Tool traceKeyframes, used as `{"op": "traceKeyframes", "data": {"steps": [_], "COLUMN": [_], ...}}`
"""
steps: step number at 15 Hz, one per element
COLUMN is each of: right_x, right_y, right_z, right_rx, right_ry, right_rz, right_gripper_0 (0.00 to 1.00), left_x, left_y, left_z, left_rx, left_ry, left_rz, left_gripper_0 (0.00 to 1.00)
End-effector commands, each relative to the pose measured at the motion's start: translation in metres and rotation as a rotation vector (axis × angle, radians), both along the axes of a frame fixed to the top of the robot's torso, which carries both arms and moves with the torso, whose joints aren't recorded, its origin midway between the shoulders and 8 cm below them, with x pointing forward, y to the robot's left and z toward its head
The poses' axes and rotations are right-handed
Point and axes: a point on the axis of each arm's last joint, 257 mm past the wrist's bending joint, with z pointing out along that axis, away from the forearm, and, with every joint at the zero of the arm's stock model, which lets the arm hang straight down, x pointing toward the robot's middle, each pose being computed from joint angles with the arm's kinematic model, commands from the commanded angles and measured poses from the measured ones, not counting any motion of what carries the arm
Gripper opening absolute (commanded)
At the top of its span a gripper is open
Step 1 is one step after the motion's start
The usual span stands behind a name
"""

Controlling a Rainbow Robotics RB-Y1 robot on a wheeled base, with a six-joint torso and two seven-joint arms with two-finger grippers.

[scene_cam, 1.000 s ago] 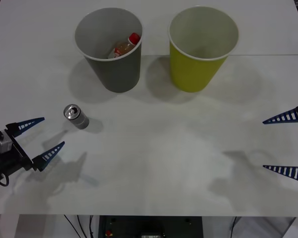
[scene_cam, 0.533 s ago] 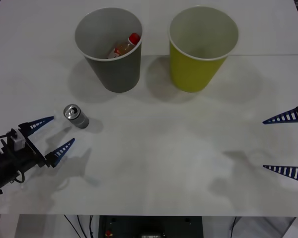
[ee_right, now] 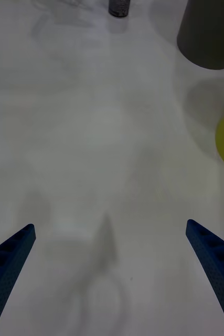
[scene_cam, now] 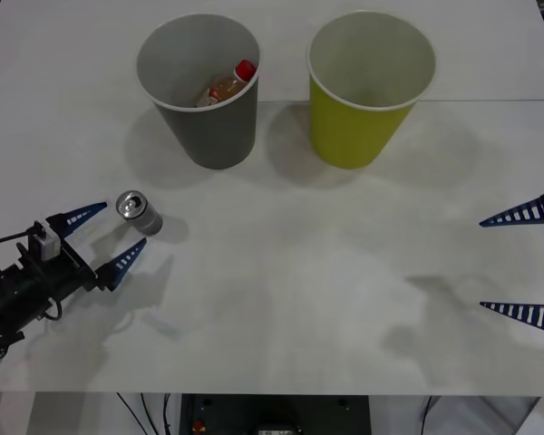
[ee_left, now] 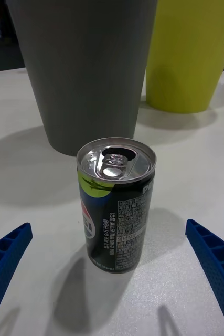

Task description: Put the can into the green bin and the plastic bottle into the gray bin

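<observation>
A small silvery can (scene_cam: pixel 139 211) (ee_left: pixel 116 205) stands upright on the white table, at the left. My left gripper (scene_cam: pixel 106 236) is open just short of it, its two blue fingers pointing at the can from the near left, apart from it. The plastic bottle (scene_cam: pixel 229 84) with its red cap lies inside the gray bin (scene_cam: pixel 202 118) at the back left. Beside that, to the right, stands the green bin (scene_cam: pixel 363 127) (ee_left: pixel 190 52). My right gripper (scene_cam: pixel 524 264) (ee_right: pixel 109 273) hangs open at the table's right edge, holding nothing.
The white table (scene_cam: pixel 290 272) stretches bare between the can and the right gripper. In the right wrist view the can (ee_right: pixel 119 7) and the gray bin (ee_right: pixel 209 37) stand far off. The table's front edge runs just below my left arm.
My left gripper has moved forward and to the right, closing in on the can with its fingers still open. The right arm, both bins and the can have stayed put.
</observation>
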Motion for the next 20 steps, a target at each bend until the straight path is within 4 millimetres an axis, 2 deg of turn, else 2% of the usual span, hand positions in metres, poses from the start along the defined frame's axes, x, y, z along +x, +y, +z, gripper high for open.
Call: {"op": "traceKeyframes", "data": {"steps": [1,7,14,15,16,17,20], "right_x": [0.000,0.000,0.000,0.000,0.000,0.000,0.000], "right_y": [0.000,0.000,0.000,0.000,0.000,0.000,0.000], "right_z": [0.000,0.000,0.000,0.000,0.000,0.000,0.000], "right_rx": [0.000,0.000,0.000,0.000,0.000,0.000,0.000], "right_ry": [0.000,0.000,0.000,0.000,0.000,0.000,0.000], "right_rz": [0.000,0.000,0.000,0.000,0.000,0.000,0.000], "right_gripper_0": [1.00,1.00,1.00,1.00,1.00,1.00,1.00], "left_x": [0.010,0.029,0.037,0.037,0.038,0.037,0.038], "left_y": [-0.009,-0.031,-0.035,-0.035,-0.036,-0.036,-0.037], "left_z": [0.002,0.002,0.000,0.000,0.002,0.002,0.003], "left_rx": [-0.011,-0.021,-0.026,-0.026,-0.027,-0.027,-0.029], "left_ry": [-0.001,0.005,0.011,0.011,0.006,0.005,0.003], "left_rz": [0.007,0.018,0.021,0.021,0.017,0.016,0.014], "left_gripper_0": [1.00,1.00,1.00,0.58,0.06,0.00,0.00]}}
